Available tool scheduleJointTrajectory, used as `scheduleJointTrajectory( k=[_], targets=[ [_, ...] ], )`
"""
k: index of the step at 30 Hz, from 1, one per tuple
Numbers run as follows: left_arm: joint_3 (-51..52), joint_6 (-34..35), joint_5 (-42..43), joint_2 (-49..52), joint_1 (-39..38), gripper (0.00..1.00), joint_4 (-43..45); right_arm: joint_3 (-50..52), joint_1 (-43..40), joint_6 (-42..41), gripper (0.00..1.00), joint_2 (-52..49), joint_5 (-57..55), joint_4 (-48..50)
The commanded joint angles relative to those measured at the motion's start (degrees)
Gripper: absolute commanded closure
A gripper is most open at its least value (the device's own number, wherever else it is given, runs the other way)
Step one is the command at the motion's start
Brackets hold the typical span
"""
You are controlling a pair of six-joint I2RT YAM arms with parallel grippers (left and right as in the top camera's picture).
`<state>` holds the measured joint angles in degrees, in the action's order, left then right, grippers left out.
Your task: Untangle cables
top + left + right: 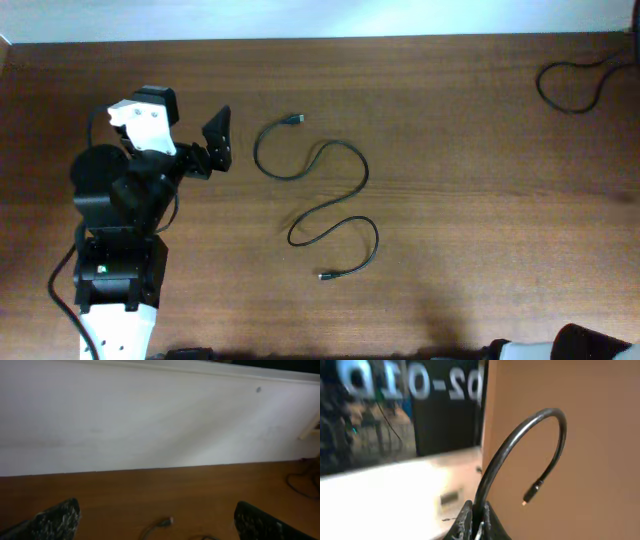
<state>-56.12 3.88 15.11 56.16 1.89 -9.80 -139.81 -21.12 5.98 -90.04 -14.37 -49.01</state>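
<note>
The left end effector (211, 148) gapes near a loose cable (330, 205); right end effector (473, 521) clamps a second cable (520, 442)

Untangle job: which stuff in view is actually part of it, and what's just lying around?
Job:
S-curved cable mid-table
second cable, pinched in the right gripper
left gripper, open, facing the first cable's plug

Lying about:
looped black cord at the table's far right edge, apart from both; can't tell if it counts
</note>
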Motion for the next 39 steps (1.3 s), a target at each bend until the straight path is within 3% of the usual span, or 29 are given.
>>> scheduleJointTrajectory(
  k=[1, 4, 6, 10, 12, 16, 21, 25, 28, 32, 39],
  targets=[
    [0.0, -0.9, -5.1, 0.2, -0.1, 0.01, 0.1, 14.3, -10.5, -2.7, 0.96, -0.5, 15.1, 4.4],
    [0.0, -2.5, -5.1, 0.2, -0.1, 0.01, -0.1, 29.7, -20.1, -3.7, 0.96, -1.6, 19.8, 9.9],
    [0.0, -5.0, -7.0, 0.1, -0.1, 0.01, -1.2, 34.5, -26.8, -5.6, 0.96, -2.0, 24.9, 13.4],
    [0.0, -5.0, -7.9, 0.2, -0.1, 0.01, -1.5, 28.4, -32.6, -6.2, 0.96, -1.8, 27.5, 17.1],
    [0.0, -5.0, -7.9, 0.2, -0.1, 0.01, -1.7, 21.7, -32.1, -4.0, 0.96, -1.9, 27.5, 18.7],
    [0.0, -5.0, -8.0, 0.2, -0.1, 0.01, -1.2, 20.3, -31.7, 1.7, 0.96, -5.6, 24.6, 24.3],
    [0.0, -5.0, -7.9, 0.1, -0.1, 0.01, -0.2, 20.4, -29.3, 2.6, 0.96, -18.4, 29.8, 12.5],
    [0.0, -5.0, -7.9, 0.4, -0.1, 0.01, 0.6, 21.4, -23.7, -8.7, 0.96, -20.0, 32.9, -3.6],
    [0.0, -5.0, -7.9, 0.5, -0.1, 0.01, 0.8, 26.2, -19.3, -9.5, 0.96, -20.0, 33.2, -8.8],
    [0.0, -5.0, -7.9, 0.5, -0.1, 0.01, -0.1, 45.9, -21.5, -9.3, 0.96, -20.0, 33.4, 5.3],
    [0.0, -5.0, -7.9, 0.5, -0.1, 0.01, -0.1, 53.0, -33.7, -2.4, 0.96, -20.1, 30.5, 15.6]
  ],
)
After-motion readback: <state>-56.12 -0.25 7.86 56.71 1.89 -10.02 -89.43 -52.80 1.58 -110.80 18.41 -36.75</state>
